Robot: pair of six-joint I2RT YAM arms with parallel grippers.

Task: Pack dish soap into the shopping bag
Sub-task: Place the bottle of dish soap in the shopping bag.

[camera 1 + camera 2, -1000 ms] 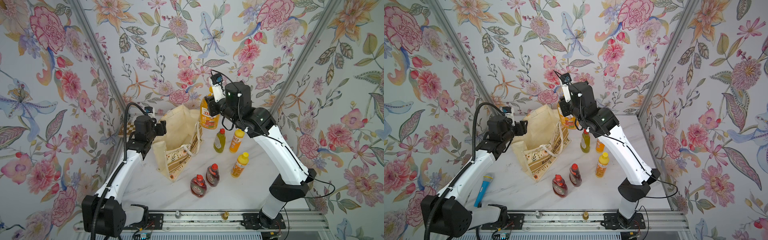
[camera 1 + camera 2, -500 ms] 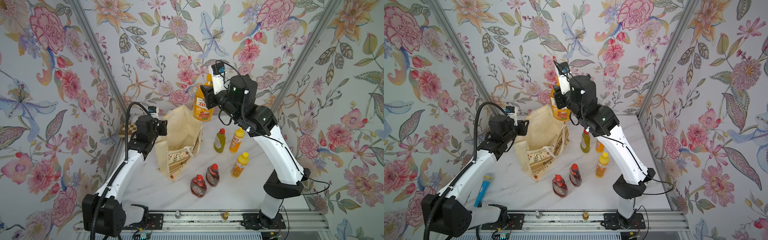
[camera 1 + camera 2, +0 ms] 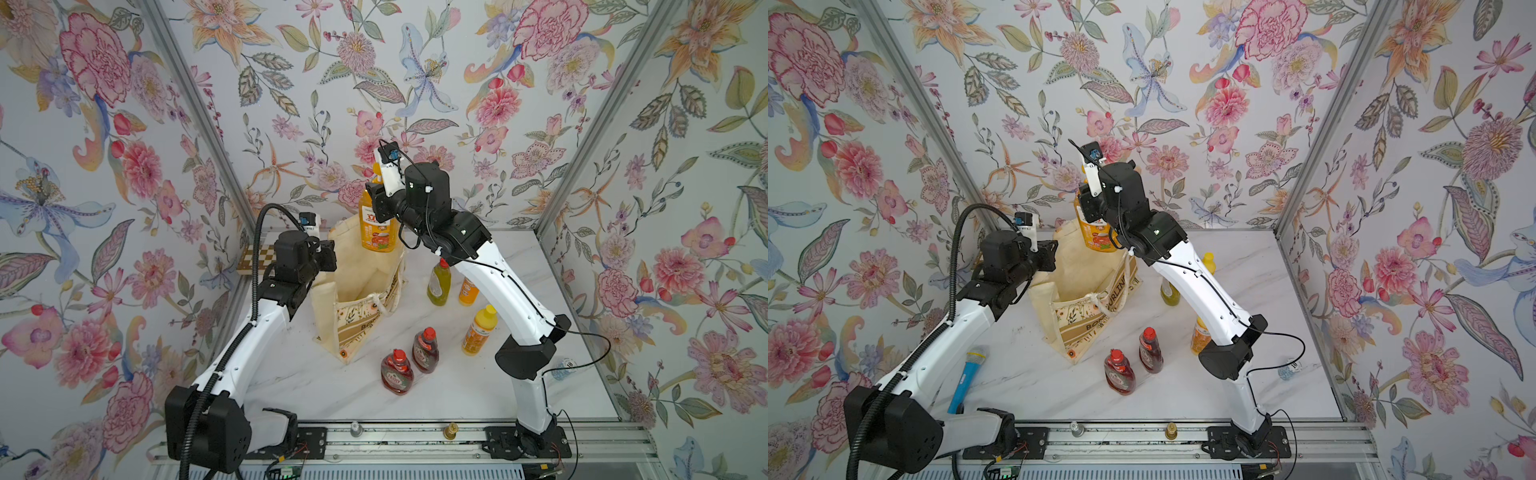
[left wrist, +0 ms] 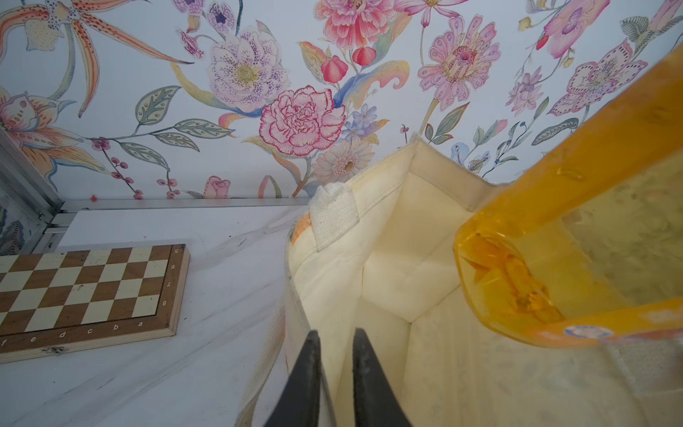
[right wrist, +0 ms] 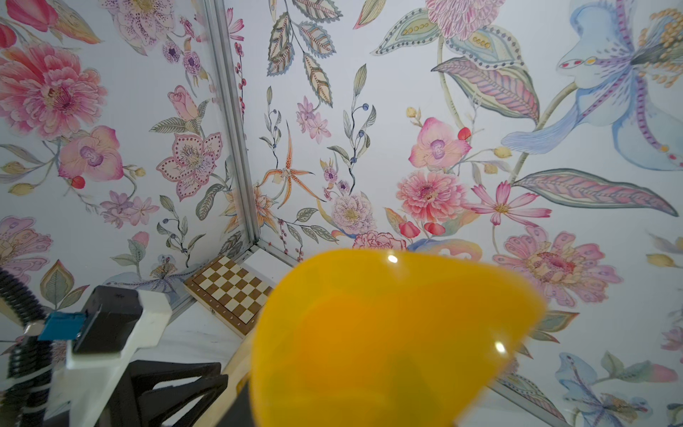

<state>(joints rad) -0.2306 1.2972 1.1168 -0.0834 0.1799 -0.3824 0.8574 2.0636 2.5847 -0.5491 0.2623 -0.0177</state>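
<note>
The shopping bag (image 3: 357, 291) (image 3: 1084, 266) stands open, a cream tote. My left gripper (image 3: 328, 259) (image 4: 334, 336) is closing on its left rim, one finger inside and one outside the cloth wall (image 4: 388, 240). My right gripper (image 3: 379, 203) (image 3: 1090, 208) is shut on the tall orange pump bottle (image 3: 376, 232) (image 4: 554, 240) (image 5: 388, 332), which hangs upright over the bag's mouth. Its fingers are hidden behind the bottle in the right wrist view. On the table right of the bag stand an olive-green bottle (image 3: 438, 282), two orange bottles (image 3: 478, 330) (image 3: 467, 291) and two dark-red ones (image 3: 397, 372) (image 3: 424, 351).
A chessboard (image 3: 253, 259) (image 4: 85, 292) lies in the back left corner behind the bag. A blue microphone (image 3: 967, 378) lies under my left arm. Floral walls close in on three sides, and a metal rail (image 3: 374, 432) runs along the front edge.
My right arm carried the pump bottle to the left, from beside the bag to over its mouth. My left gripper's fingers have been closing on the bag's rim.
</note>
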